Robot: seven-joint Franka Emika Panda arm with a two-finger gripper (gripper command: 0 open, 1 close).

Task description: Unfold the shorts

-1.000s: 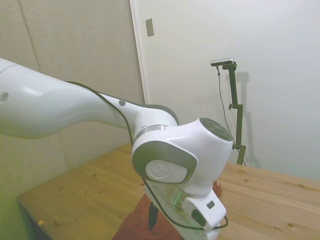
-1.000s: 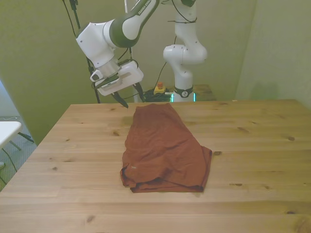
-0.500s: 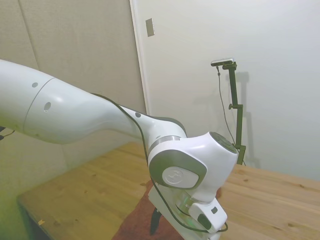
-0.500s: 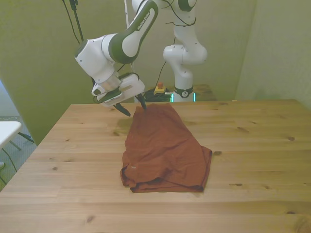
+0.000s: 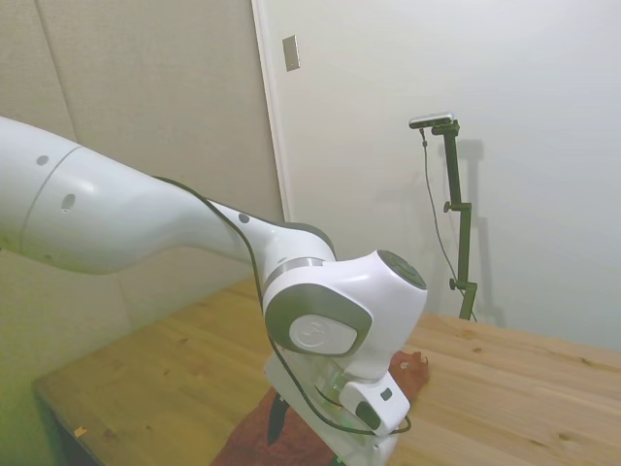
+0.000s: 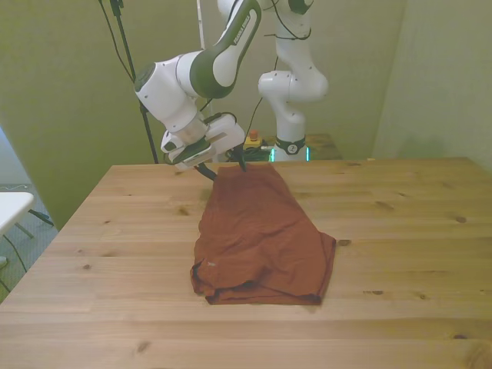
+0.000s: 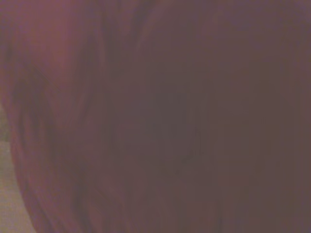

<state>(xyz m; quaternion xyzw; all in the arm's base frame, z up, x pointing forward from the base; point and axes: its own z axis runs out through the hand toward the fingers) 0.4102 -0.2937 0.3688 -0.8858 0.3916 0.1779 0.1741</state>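
The shorts (image 6: 261,231) are rust-red fabric lying folded on the wooden table (image 6: 400,231), with the narrow end far from the camera and the wide end near. My gripper (image 6: 227,172) is open at that far narrow end, its two dark fingers spread on either side of the cloth's edge. In the side view the arm hides most of the shorts (image 5: 409,369), and one dark finger (image 5: 277,422) points down at the fabric. Blurred red shorts (image 7: 155,116) fill the wrist view.
Bare wood lies on both sides of the shorts. A small yellow box with a red button (image 6: 251,141) sits behind the table's far edge. A white surface (image 6: 11,206) shows at the front view's left edge.
The gripper has come down and moved toward the front view's right, from above bare wood beside the shorts to their far end. It stays open. The shorts have not moved.
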